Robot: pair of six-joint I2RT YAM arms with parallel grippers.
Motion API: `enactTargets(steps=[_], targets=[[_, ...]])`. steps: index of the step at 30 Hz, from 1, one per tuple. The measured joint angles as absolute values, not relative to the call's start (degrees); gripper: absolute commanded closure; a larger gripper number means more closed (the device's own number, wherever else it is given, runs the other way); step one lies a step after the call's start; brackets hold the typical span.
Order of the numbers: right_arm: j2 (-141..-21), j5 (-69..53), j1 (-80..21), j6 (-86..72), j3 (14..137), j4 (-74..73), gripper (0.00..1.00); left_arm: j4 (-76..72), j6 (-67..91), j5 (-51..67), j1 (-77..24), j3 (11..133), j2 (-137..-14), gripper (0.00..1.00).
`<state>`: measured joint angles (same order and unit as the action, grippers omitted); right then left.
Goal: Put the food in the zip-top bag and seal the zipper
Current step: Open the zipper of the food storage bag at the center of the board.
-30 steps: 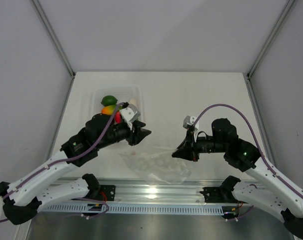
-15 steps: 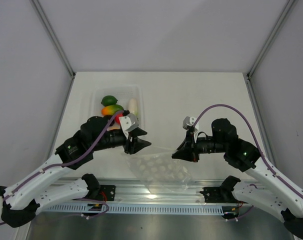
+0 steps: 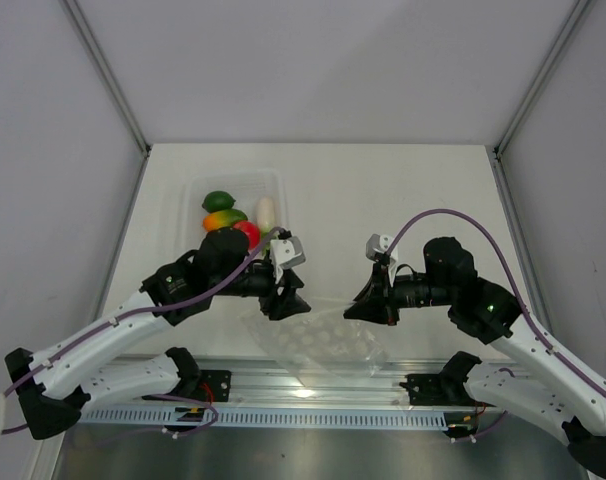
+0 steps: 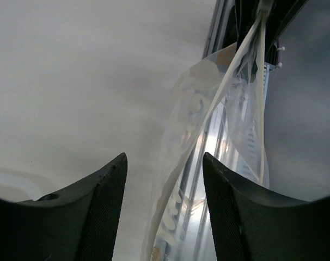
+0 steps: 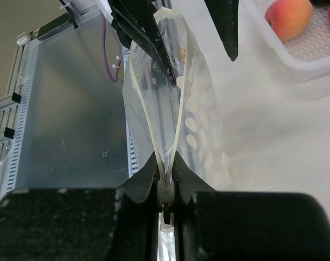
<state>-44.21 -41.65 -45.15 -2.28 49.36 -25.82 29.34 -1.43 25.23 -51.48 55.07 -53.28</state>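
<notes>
Bag: crinkly transparent zip-top bag [image 3: 323, 340] hangs from your right gripper above the table's front edge, between your two grippers, its mouth gaping.
Zipper: thin clear press-seal strip [image 5: 179, 103]; its two halves stand apart and meet only at your right pinch.
Left gripper [image 4: 165, 160]: fingers spread at the bag's 10 o'clock corner; the bag's rim passes through the gap, unpinched.
Right gripper [image 5: 165, 160]: jaws pressed together on the bag's rim, at its 2 o'clock corner.
Food: green piece [image 3: 219, 199], yellow-red mango [image 3: 224, 218], white radish [image 3: 266, 211], red piece [image 3: 248, 232] and orange peach [image 5: 289, 15] sit in the tray.
Tray: white perforated plastic tray [image 3: 251, 186], at 11 o'clock from the bag.
</notes>
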Motion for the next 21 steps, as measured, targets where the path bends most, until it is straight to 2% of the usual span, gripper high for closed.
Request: enactTargets(steps=[3, 6, 9, 10, 13, 15, 16, 19, 20, 21], targets=[[-44.2, -42.0, -45.1, -2.3, 49.4, -25.8, 1.0, 29.8, -1.6, 26.4, -51.9, 55.1, -54.0, 0.4], [-44.4, -42.3, -45.1, -2.3, 49.4, -25.8, 1.0, 30.0, -1.6, 27.8, -52.2, 55.1, -55.7, 0.54], [-44.7, -42.1, -45.1, -2.3, 49.4, -25.8, 1.0, 30.6, -1.3, 28.6, -52.3, 55.3, -57.5, 0.79], [-44.8, -41.7, -45.1, -2.3, 49.4, -25.9, 1.0, 30.8, -1.3, 28.8, -52.3, 55.6, -58.1, 0.99], [-45.0, -39.9, -45.1, -2.5, 49.5, -25.9, 0.97, 31.2, -1.2, 28.5, -52.3, 56.4, -59.2, 0.99], [-45.3, -38.5, -45.1, -2.8, 49.8, -26.0, 0.9, 31.4, -0.9, 27.6, -52.3, 56.7, -59.5, 1.0], [-45.4, -37.9, -45.1, -3.0, 50.0, -26.0, 0.74, 31.4, -0.4, 26.7, -52.3, 56.8, -59.6, 1.0], [-46.4, -33.7, -45.1, -4.7, 50.7, -26.4, 0.5, 31.4, 1.4, 22.5, -52.4, 56.8, -59.6, 0.99], [-46.8, -31.5, -45.1, -5.5, 51.1, -26.7, 0.35, 31.4, 2.3, 20.4, -52.4, 56.8, -59.6, 1.0], [-47.4, -29.4, -45.0, -6.4, 51.5, -27.2, 0.28, 31.3, 3.4, 18.0, -52.4, 56.8, -59.6, 1.0]])
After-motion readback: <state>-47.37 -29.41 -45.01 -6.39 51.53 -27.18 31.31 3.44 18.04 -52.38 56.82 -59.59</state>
